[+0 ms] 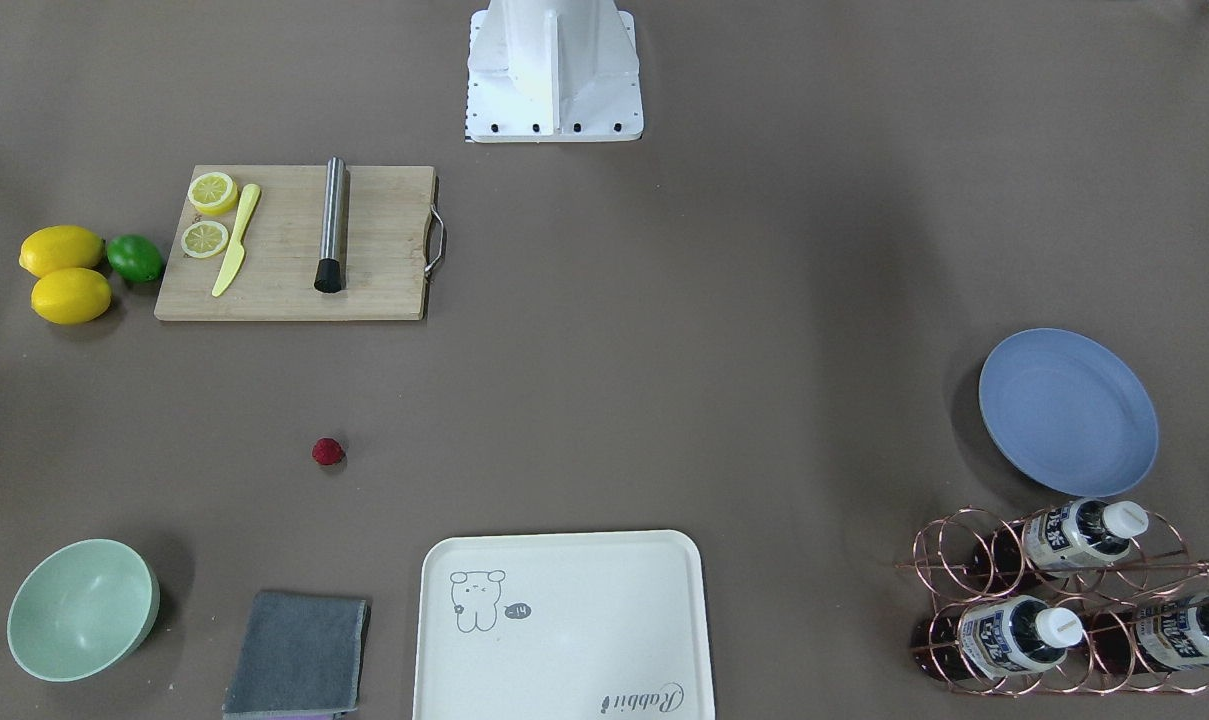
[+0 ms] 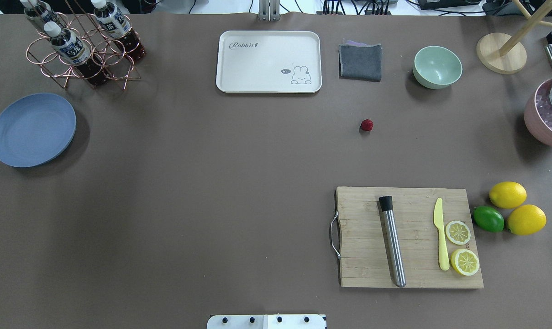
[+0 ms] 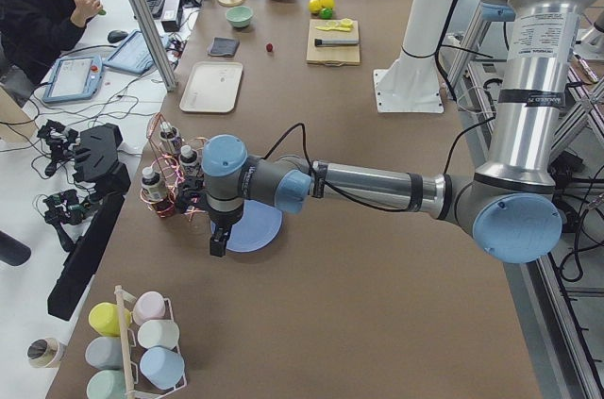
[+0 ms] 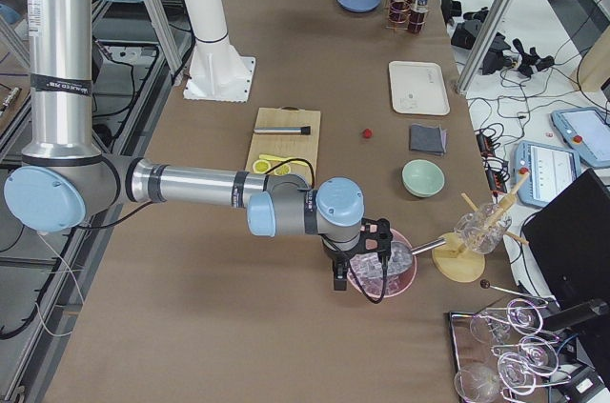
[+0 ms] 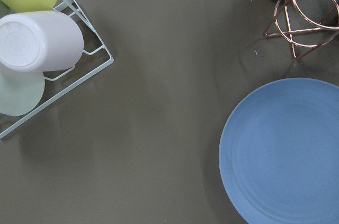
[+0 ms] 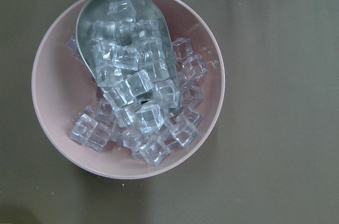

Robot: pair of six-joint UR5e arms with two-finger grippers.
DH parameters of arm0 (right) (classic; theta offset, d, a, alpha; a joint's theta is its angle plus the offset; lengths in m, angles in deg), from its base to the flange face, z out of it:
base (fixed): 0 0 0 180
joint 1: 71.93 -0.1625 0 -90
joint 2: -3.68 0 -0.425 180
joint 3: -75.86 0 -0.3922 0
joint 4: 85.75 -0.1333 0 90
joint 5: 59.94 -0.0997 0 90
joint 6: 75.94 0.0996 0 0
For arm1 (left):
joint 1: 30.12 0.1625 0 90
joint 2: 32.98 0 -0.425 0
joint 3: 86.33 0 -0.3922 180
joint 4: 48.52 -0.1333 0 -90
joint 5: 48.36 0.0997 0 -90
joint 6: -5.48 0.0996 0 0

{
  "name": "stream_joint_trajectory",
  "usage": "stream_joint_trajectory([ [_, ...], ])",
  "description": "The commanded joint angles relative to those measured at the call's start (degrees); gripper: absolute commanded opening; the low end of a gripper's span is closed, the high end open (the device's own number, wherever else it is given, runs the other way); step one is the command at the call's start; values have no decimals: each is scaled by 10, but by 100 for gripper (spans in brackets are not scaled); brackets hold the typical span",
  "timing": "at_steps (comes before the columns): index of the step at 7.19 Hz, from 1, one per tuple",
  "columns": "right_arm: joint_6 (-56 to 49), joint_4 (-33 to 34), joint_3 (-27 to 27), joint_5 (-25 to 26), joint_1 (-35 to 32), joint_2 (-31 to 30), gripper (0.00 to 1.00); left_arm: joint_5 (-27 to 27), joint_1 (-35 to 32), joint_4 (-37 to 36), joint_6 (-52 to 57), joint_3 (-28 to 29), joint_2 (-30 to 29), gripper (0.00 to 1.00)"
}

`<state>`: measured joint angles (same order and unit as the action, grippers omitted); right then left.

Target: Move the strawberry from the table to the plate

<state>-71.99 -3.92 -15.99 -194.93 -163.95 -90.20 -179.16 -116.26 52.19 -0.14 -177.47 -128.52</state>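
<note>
Item: strawberry (image 2: 366,125), small, red, roundish, with no long axis to speak of. It lies alone on the bare table (image 2: 212,183), upper right of centre in the overhead view, between the grey cloth (image 2: 360,61) above and the cutting board (image 2: 408,237) below. Destination: blue plate (image 2: 33,129), far left edge of that view, below the bottle rack (image 2: 81,50), well apart from the berry. Right gripper (image 4: 337,277): seen only in the right side view, lower centre, hanging over the pink ice bowl (image 4: 386,270); the berry lies up-frame of it, left of the mint bowl (image 4: 422,177). Left gripper (image 3: 218,246): seen only in the left side view, over the plate's near rim. Finger spread of either: cannot tell. Load of either: nothing held. Judgement: the right arm is nearer the berry, the left nearer the plate.
</note>
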Motion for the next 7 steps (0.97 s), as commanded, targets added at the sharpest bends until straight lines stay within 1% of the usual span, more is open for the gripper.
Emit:
stream_joint_trajectory([
  [1,1,-1,-2,1,0,0,100,2,1,5,0,-9,-4,98],
  [2,10,-1,-3,1,0,2,100,1,3,9,4,-11,-11,98],
  [3,33,-1,-11,0,0,4,100,1,14,30,6,-6,-17,98],
  [4,44,-2,-15,-1,5,12,100,3,20,104,6,3,-13,98],
  [5,47,-2,-17,-1,21,25,100,4,21,140,2,49,-24,98],
  [6,68,-2,-19,-3,35,46,100,3,21,157,3,79,-31,98],
  [7,89,-2,-28,-4,59,64,100,4,21,183,2,94,-29,98],
])
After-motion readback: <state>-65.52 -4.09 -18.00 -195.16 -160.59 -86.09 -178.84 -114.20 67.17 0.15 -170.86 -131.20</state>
